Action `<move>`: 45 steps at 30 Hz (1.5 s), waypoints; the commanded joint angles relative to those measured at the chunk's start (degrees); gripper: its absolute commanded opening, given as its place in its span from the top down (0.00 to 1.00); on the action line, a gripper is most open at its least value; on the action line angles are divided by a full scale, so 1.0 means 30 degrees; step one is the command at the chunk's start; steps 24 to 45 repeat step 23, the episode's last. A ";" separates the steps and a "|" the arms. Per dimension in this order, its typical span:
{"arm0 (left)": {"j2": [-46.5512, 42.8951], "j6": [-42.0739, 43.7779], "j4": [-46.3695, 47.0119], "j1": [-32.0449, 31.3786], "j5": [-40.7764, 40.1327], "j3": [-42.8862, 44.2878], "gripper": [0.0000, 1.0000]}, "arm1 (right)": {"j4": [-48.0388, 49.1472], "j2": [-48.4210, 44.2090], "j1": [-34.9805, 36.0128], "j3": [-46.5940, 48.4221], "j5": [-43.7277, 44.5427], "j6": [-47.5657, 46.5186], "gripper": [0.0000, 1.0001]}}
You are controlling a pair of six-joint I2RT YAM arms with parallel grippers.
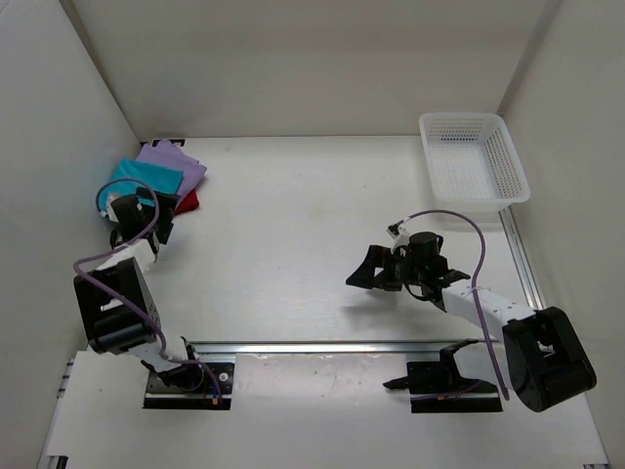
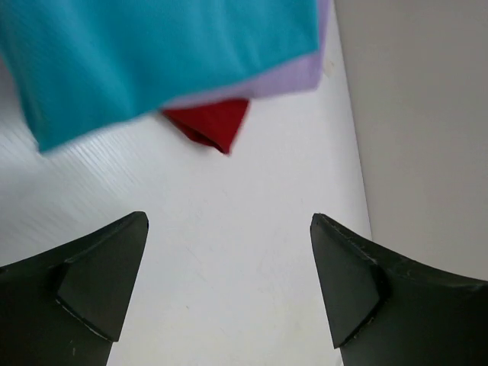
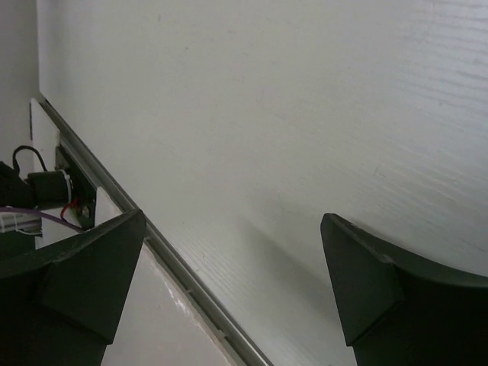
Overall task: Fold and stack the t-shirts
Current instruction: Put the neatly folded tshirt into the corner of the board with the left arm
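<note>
Three folded t-shirts lie stacked at the far left of the table: teal blue (image 1: 146,178) on top, lavender purple (image 1: 184,162) under it, and dark red (image 1: 188,202) at the bottom with only a corner showing. The left wrist view shows the teal (image 2: 152,53), lavender (image 2: 286,76) and red (image 2: 210,126) layers just beyond my fingers. My left gripper (image 1: 145,217) (image 2: 229,259) is open and empty over bare table, just short of the stack's near edge. My right gripper (image 1: 376,272) (image 3: 232,259) is open and empty above the middle of the table, far from the shirts.
A white mesh basket (image 1: 474,161) stands at the back right corner. A metal rail (image 1: 322,346) (image 3: 152,236) runs along the near edge by the arm bases. White walls enclose the left, back and right sides.
</note>
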 commanded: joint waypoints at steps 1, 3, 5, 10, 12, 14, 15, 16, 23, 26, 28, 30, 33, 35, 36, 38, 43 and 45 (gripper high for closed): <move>-0.3640 -0.0176 0.1330 -0.1391 -0.1611 -0.0274 0.01 | -0.0785 -0.0753 0.0695 0.0001 0.1515 -0.0561 0.01; -0.5020 -0.0350 0.0920 -0.1774 -0.2316 -0.0685 0.02 | -0.1138 -0.1105 0.1250 0.0293 0.1460 -0.1027 0.00; -0.6454 -0.0498 0.1006 -0.2095 -0.2379 -0.1532 0.02 | -0.1431 -0.1892 0.1601 0.0322 0.1894 -0.0972 0.01; -0.8100 -0.0587 0.2670 -0.6330 -0.2203 -0.3874 0.01 | -0.2485 -0.4234 0.3123 0.0324 0.4029 -0.1556 0.01; -0.8218 0.0025 0.2676 -0.8769 -0.2901 -0.4289 0.01 | -0.2662 -0.5670 0.3390 0.0323 0.4589 -0.1733 0.01; -0.8218 0.0728 0.2676 -1.2069 -0.3137 -0.4291 0.01 | -0.3627 -0.6637 0.2956 0.0264 0.4535 -0.1645 0.01; -0.7870 0.1341 0.2647 -1.3043 -0.3401 -0.4261 0.01 | -0.3572 -0.7020 0.2634 0.0061 0.4447 -0.1587 0.01; -0.7519 0.1725 0.2618 -1.4619 -0.3259 -0.3826 0.01 | -0.3629 -0.7546 0.2312 -0.0173 0.4446 -0.1471 0.00; -0.5496 0.4070 0.1390 -1.8446 -0.0395 -0.2915 0.01 | -0.4303 -0.8665 0.1168 -0.0761 0.4330 -0.0768 0.01; -0.5496 0.4070 0.1390 -1.8446 -0.0395 -0.2915 0.01 | -0.4303 -0.8665 0.1168 -0.0761 0.4330 -0.0768 0.01; -0.5496 0.4070 0.1390 -1.8446 -0.0395 -0.2915 0.01 | -0.4303 -0.8665 0.1168 -0.0761 0.4330 -0.0768 0.01; -0.5496 0.4070 0.1390 -1.8446 -0.0395 -0.2915 0.01 | -0.4303 -0.8665 0.1168 -0.0761 0.4330 -0.0768 0.01; -0.5496 0.4070 0.1390 -1.8446 -0.0395 -0.2915 0.01 | -0.4303 -0.8665 0.1168 -0.0761 0.4330 -0.0768 0.01; -0.5496 0.4070 0.1390 -1.8446 -0.0395 -0.2915 0.01 | -0.4303 -0.8665 0.1168 -0.0761 0.4330 -0.0768 0.01; -0.5496 0.4070 0.1390 -1.8446 -0.0395 -0.2915 0.01 | -0.4303 -0.8665 0.1168 -0.0761 0.4330 -0.0768 0.01; -0.5496 0.4070 0.1390 -1.8446 -0.0395 -0.2915 0.01 | -0.4303 -0.8665 0.1168 -0.0761 0.4330 -0.0768 0.01; -0.5496 0.4070 0.1390 -1.8446 -0.0395 -0.2915 0.01 | -0.4303 -0.8665 0.1168 -0.0761 0.4330 -0.0768 0.01; -0.5496 0.4070 0.1390 -1.8446 -0.0395 -0.2915 0.01 | -0.4303 -0.8665 0.1168 -0.0761 0.4330 -0.0768 0.01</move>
